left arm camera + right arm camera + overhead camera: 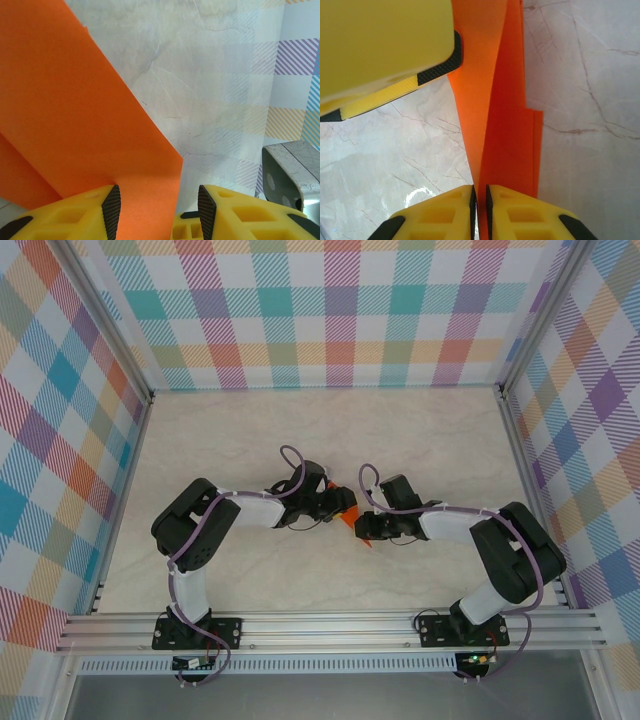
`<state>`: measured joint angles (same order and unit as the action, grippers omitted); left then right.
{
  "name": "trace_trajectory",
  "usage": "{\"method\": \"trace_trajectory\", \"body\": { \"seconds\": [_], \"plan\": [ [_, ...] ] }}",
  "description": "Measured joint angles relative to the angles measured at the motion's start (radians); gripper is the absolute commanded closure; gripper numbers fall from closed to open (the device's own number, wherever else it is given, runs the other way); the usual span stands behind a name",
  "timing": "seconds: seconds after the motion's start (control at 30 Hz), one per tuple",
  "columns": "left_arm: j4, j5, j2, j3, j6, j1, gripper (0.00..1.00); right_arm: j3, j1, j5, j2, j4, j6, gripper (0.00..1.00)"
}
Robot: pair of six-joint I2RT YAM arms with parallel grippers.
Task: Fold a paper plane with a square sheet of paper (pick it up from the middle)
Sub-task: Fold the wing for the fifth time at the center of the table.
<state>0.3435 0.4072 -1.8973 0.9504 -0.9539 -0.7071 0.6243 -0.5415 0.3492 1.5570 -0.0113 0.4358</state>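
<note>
**Folded sheet pinched on one side, loose on the other**

The left fingers (112, 207) stand roughly half apart and grip nothing. The orange sheet of paper (75, 110) runs up and away from them to their left. Its lower corner lies in the gap, against the left pad and short of the right one. Beyond the fingertips lies the pale marbled surface (215, 90).

From above, the sheet sits between the two sets of fingers, which nearly meet over the middle of the surface.

The right fingers (455, 212) are closed almost pad to pad on the sheet, which rises straight ahead of them in several creased layers. A left finger hangs just above and to the left of that strip.

The risks, as I judge them:
- Only the right pinch holds the sheet, and it bites near an edge, so a tug could slide the layers out or shear them askew.
- If the left fingers close where they stand, they would catch just a corner and crumple it.
- With the fingers this near each other, a small misjudged move could knock them together or tear the sheet.
</note>
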Motion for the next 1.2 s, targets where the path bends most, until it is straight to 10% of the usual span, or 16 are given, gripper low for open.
{"method": "trace_trajectory", "body": {
  "seconds": [1.2],
  "plan": [
    [0.009, 0.029, 0.01, -0.005, 0.002, 0.016, 0.46, -0.122, 0.038, 0.202, 0.12, -0.417, 0.441, 0.98]
  ]
}}
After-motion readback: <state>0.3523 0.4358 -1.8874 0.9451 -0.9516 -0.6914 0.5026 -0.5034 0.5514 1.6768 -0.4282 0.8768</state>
